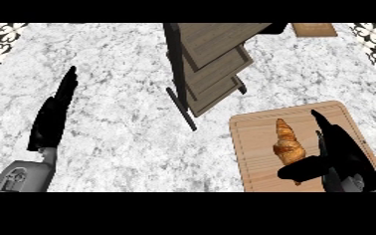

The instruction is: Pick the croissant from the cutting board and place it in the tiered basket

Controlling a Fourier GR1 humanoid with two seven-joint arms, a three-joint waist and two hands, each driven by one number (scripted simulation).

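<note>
A: So, where does the croissant (289, 143) sit?

B: On the cutting board (253, 144), lying lengthwise with one pointed end toward the far side. The board rests on the marble table (125, 104) at the near right.

A: And the right hand (339, 149)?

B: It is over the board, just beside the croissant on its right. The fingers (323, 122) stretch out along the pastry's right side, and the thumb (301, 169) reaches across below its near end. The hand is spread wide around the croissant, not closed on it. Whether the thumb touches the pastry cannot be told.

A: The left hand (53, 117)?

B: At the left edge of the view, well apart from everything, resting with straight fingers pointing away from the robot and holding nothing.

A: The tiered basket (213, 59)?

B: It stands at the middle of the far side, a dark frame carrying stacked wooden trays. It is to the left of the board and farther back. A second small wooden board (314, 29) shows at the top right edge.
</note>
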